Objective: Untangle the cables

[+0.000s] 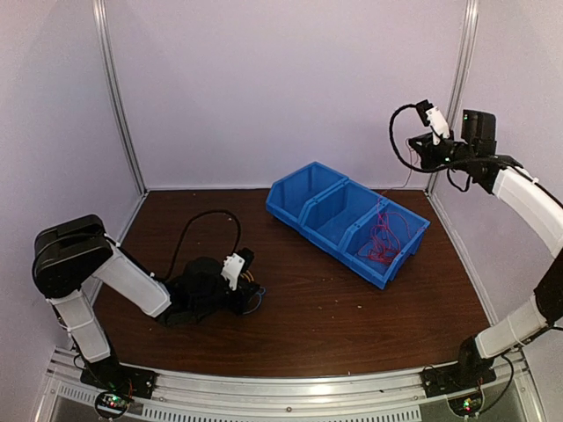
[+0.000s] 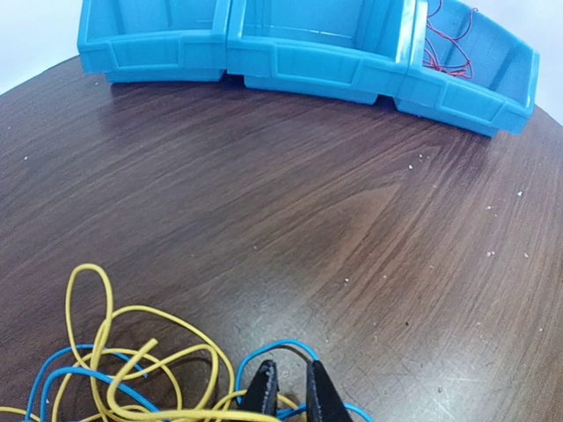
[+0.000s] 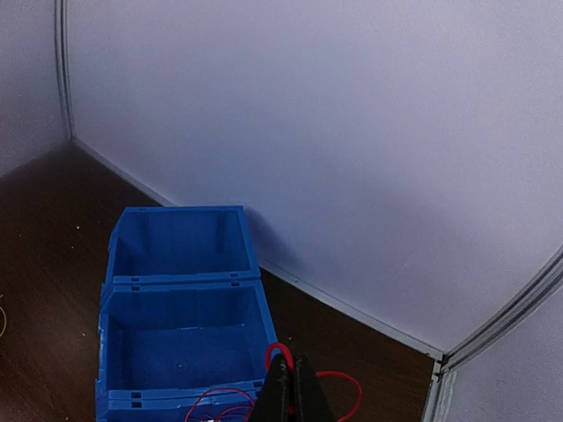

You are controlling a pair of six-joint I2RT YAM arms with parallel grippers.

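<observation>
A bunch of yellow cable (image 2: pixel 132 352) and blue cable (image 2: pixel 281 345) loops lies on the brown table under my left gripper (image 2: pixel 292 391). Its jaws stand a little apart with blue and yellow strands crossing between them, and are not shut on them. In the top view the left gripper (image 1: pixel 247 290) is low on the table over the bunch (image 1: pixel 256 304). My right gripper (image 1: pixel 422 141) is raised high at the back right, and in its wrist view it (image 3: pixel 293 387) is shut on a red cable (image 3: pixel 279 352). The red cable (image 1: pixel 384 236) hangs down into the nearest blue bin.
Three joined blue bins (image 1: pixel 310 176) stand diagonally at the back right of the table; they also show in the left wrist view (image 2: pixel 290 66) and the right wrist view (image 3: pixel 176 211). The two farther bins hold nothing. Pale walls close in the back and sides.
</observation>
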